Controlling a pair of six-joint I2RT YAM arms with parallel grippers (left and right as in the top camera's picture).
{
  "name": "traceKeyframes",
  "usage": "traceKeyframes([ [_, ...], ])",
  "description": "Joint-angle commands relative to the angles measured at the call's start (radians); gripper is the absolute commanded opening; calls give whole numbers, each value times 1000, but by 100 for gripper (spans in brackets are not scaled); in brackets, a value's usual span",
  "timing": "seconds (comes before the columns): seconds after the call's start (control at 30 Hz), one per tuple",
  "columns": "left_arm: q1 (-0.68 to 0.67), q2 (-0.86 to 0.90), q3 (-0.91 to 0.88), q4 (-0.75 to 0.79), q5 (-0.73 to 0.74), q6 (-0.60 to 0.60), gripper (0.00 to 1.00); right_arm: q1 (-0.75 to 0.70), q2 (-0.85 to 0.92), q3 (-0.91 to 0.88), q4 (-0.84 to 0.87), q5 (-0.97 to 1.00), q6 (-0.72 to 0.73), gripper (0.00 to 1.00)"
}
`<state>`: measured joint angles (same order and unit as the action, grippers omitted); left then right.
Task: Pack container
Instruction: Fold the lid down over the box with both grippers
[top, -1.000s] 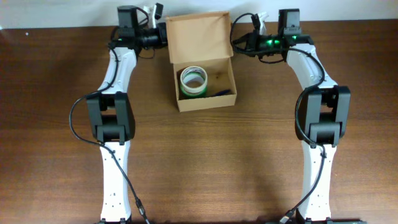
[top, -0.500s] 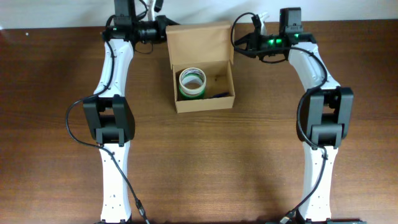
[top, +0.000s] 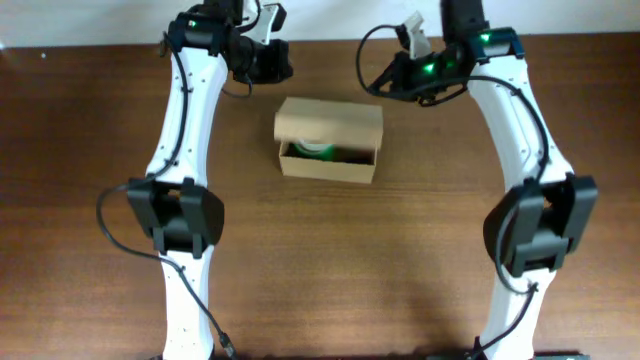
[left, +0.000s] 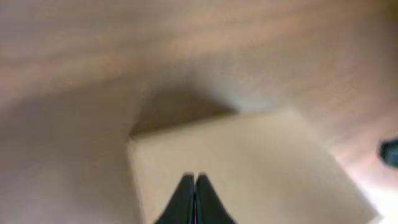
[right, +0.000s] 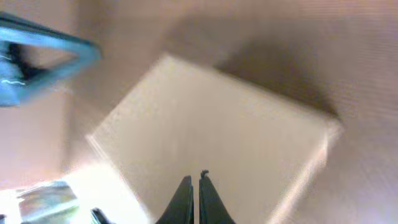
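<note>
looking down from overhead, where's the container (top: 330, 122) sitting? the first asks.

on the wooden table (top: 330, 260), toward its far side, between the two arms, the second says. its flap lid is folded down over most of the box but isn't fully shut. a gap is left along the near edge.

anything showing in that gap?

a green and white tape roll (top: 312, 149) inside, toward the left. something dark sits beside it on the right, too small to tell.

and the left gripper (left: 194, 177)?

its wrist view has the two black fingers pressed together with nothing between them, pointing at the tan lid below. the picture is blurred, so i can't tell whether the tips touch the cardboard. from overhead it sits near the box's far left corner, a little beyond it.

the right gripper (right: 194, 177)?

much the same. its fingers are closed with only a hairline slit between them, empty, over the lid's pale surface. that view is blurred too, so contact can't be judged there either. from overhead that arm reaches in near the far right corner of the box.

are the two arms touching each other?

no, they're well apart, one on each side of the container.
</note>
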<state>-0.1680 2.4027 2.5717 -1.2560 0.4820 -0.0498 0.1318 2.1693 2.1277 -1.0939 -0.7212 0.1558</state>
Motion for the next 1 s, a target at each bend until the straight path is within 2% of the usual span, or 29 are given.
traceKeyframes([
  [0.0, -37, -58, 12, -117, -278, 48, 2, 85, -113, 12, -100, 354, -51, 4],
  [0.17, -53, -58, 11, -227, -285, 105, 2, 150, -141, 11, -218, 487, -51, 4],
  [0.33, -56, -56, 2, -278, -288, 117, 2, 183, -118, -32, -238, 500, -51, 4],
  [0.67, -101, -56, -162, -237, -288, 120, 2, 196, -108, -280, -93, 459, -44, 4],
  [0.97, -145, -56, -368, -135, -288, 119, 2, 196, -108, -328, -61, 445, -44, 4],
])
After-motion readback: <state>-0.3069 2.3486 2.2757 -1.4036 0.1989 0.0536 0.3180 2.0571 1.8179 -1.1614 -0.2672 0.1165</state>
